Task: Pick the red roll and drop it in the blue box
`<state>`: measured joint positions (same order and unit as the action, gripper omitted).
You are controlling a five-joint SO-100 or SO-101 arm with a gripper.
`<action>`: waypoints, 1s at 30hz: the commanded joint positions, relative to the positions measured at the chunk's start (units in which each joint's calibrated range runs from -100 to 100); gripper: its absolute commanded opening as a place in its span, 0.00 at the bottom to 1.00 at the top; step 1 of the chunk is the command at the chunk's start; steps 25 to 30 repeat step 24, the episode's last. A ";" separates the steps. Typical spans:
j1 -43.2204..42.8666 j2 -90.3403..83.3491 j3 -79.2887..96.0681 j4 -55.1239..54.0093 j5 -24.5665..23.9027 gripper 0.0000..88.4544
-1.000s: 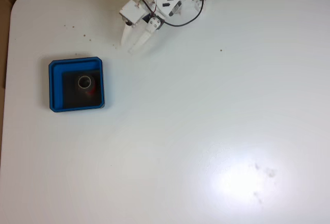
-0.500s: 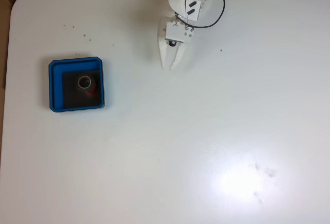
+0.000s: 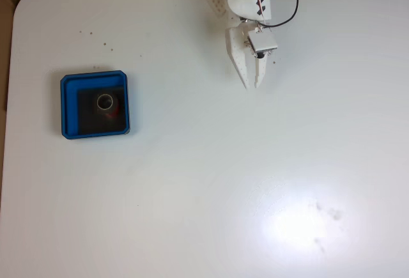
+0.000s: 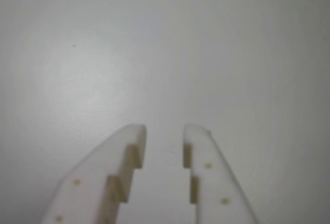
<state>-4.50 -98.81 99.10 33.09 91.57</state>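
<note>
Swinging rightward since before, the white gripper (image 3: 251,85) now hangs over bare table (image 3: 255,182), fingers slightly parted, holding nothing. Well apart, the red roll (image 3: 106,105) stands inside the blue box (image 3: 69,108).

White table (image 3: 211,182) is sitting under me, catching glare near the lower right, with tiny dark specks (image 3: 96,38) dotting its upper left.

Setting: a hobby or lab bench, exact kind uncertain. A plain white table (image 3: 211,182) with a rounded corner carried a small white arm (image 3: 246,9) with exposed red and black wiring (nothing domestic appeared). Brown floor edged the tabletop.
</note>
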 commanded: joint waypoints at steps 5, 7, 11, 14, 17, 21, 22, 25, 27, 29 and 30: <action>4.94 0.07 0.90 -0.74 -0.33 0.01; 5.14 0.07 0.90 -0.74 -0.33 0.01; 4.94 0.07 0.90 -0.74 -0.07 0.01; 4.94 0.07 0.90 -0.74 -0.07 0.01; 4.94 0.07 0.90 -0.74 -0.07 0.01; 4.94 0.07 0.90 -0.74 -0.07 0.01; 4.94 0.07 0.90 -0.74 -0.07 0.01; 4.94 0.07 0.90 -0.74 -0.07 0.01; 4.94 0.07 0.90 -0.74 -0.07 0.01; 4.94 0.07 0.90 -0.74 -0.07 0.01; 4.94 0.07 0.90 -0.74 -0.07 0.01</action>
